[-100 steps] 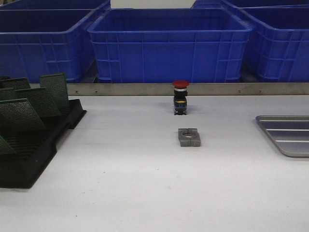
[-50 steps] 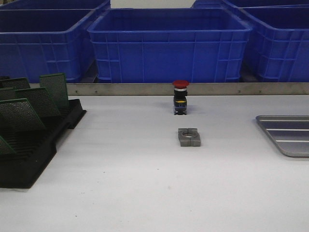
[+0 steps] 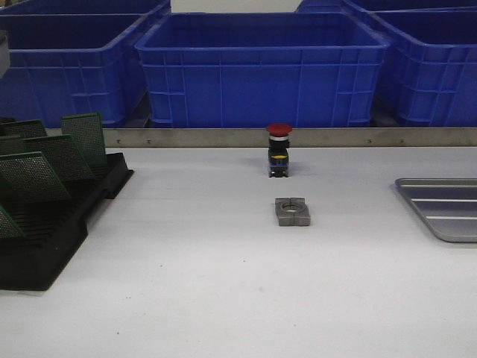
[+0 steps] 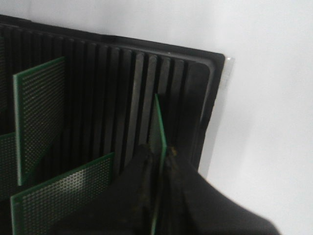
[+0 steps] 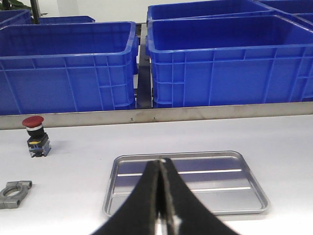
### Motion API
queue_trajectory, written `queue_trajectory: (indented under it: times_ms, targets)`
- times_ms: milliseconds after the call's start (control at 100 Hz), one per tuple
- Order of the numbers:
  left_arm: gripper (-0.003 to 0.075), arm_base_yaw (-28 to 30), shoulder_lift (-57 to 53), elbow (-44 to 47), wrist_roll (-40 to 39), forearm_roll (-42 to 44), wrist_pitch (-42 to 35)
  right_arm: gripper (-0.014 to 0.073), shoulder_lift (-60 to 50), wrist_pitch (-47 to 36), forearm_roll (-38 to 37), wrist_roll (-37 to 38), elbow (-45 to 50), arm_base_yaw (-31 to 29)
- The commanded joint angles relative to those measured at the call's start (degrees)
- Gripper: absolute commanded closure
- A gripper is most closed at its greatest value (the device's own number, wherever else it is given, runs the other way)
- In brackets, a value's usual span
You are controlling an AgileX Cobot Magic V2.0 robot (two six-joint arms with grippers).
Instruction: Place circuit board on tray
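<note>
In the left wrist view my left gripper [image 4: 159, 152] is shut on a green circuit board [image 4: 158, 125], seen edge-on over the slots of the black rack [image 4: 122, 83]. Whether the board's lower edge still sits in a slot I cannot tell. More green boards [image 4: 39, 110] stand in the rack [image 3: 52, 224]. The silver tray [image 3: 445, 209] lies at the table's right edge. My right gripper [image 5: 161, 161] is shut with nothing in it, held level short of the tray [image 5: 254, 188]. Neither gripper shows in the front view.
A red-capped push button [image 3: 279, 149] stands mid-table, with a grey metal clamp block [image 3: 292, 211] just in front of it. Big blue bins [image 3: 261, 67] line the back behind a metal rail. A grey bit of the arm [image 3: 3, 52] shows at the far left edge.
A grey piece of the arm has come into the front view at the upper left edge. Rack, boards, button, clamp and tray have not moved.
</note>
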Motion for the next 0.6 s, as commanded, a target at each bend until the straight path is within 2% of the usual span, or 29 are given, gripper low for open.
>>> queue_trajectory:
  times_ms: [0,340,590]
  targets:
    - [0.0741,-0.42,-1.52,-1.45,-0.57,-1.19,-0.44,0.0707,-1.55,-3.99,-0.49,-0.50,-0.77,-0.43]
    - [0.0741,-1.51,-7.90,-1.49,-0.57,0.39,3.88,0.0707,-1.55,-3.99,-0.49,-0.50,-0.77,-0.43]
    - [0.0741,-9.74,-13.82,-1.49,-0.57,-4.29,4.68,0.0707,-1.55,-3.99,-0.49,-0.50,-0.77,-0.43]
